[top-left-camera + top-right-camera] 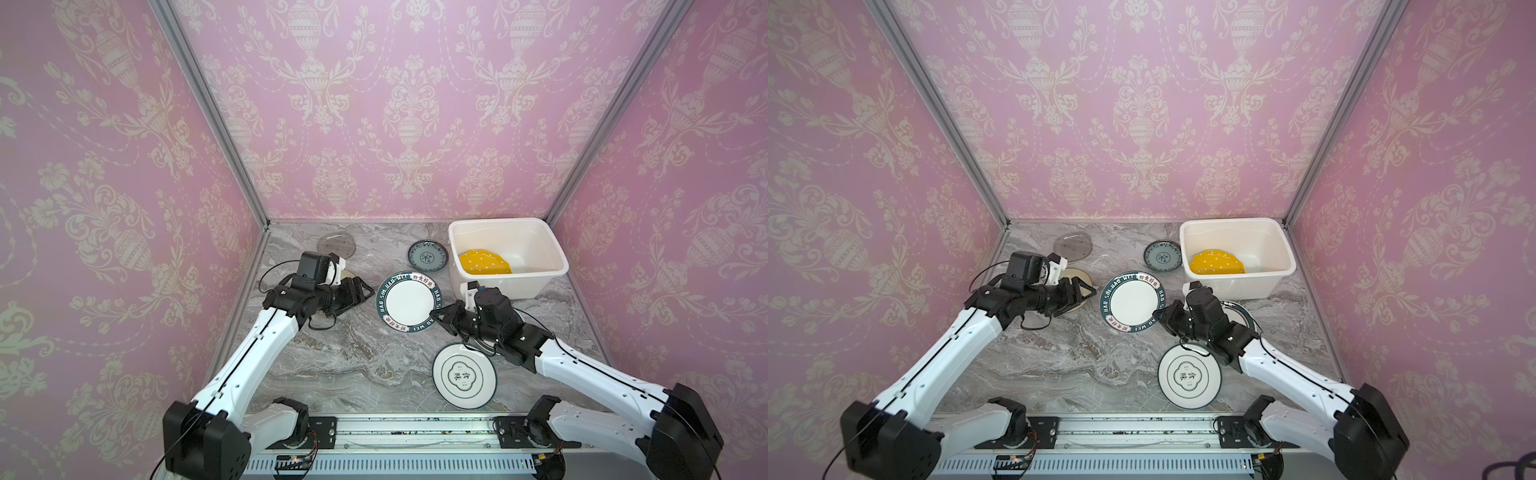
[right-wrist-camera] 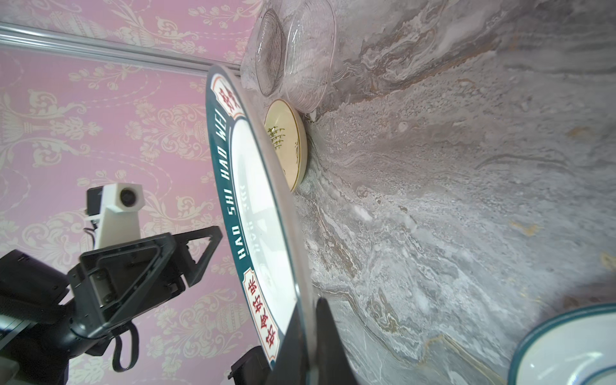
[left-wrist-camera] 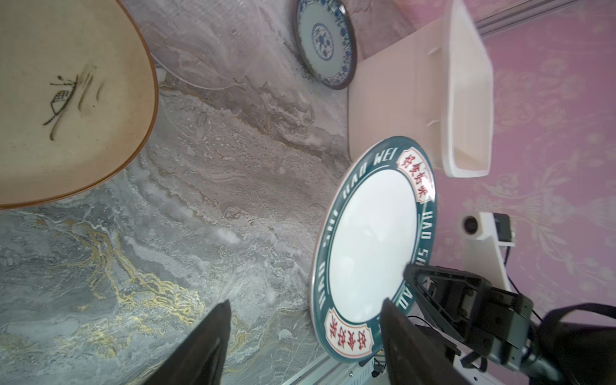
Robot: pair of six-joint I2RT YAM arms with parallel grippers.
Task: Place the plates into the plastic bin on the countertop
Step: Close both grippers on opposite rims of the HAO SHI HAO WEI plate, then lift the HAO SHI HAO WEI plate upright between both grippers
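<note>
While right gripper (image 1: 436, 316) pinches the lettered plate (image 1: 409, 301) at its lower-right rim, that plate sits mid-frame in both top views, left of the plastic bin (image 1: 509, 286). It is round with a white centre and a dark teal band, carrying white "HAO SHI HAO WEI" lettering and red-character panels. Right wrist view has both fingers closed across the rim, one on each face, with the plate (image 2: 253, 213) tilted and its gripped side raised off the countertop (image 1: 332, 353). Can't tell if the far edge touches. Right arm comes in from lower right, elbow bent, gripper pointing left, passing over a second teal-rimmed plate (image 1: 1241, 313). Left arm comes from lower left, wrist rolled, left gripper (image 1: 365, 293) pointing right, just beside the plate's left rim and above the cream plate (image 3: 66, 100). Its fingers (image 3: 213, 336) are spread, nothing between them. The bin is upper right on the countertop, with the yellow dotted plate (image 1: 484, 262) inside, leaning at the front-left. On the countertop are the blue-patterned plate (image 1: 428, 254) left of the bin, the smoky glass plate (image 1: 336, 244) at the back and a white plate with centre characters (image 1: 464, 376) lower right.
</note>
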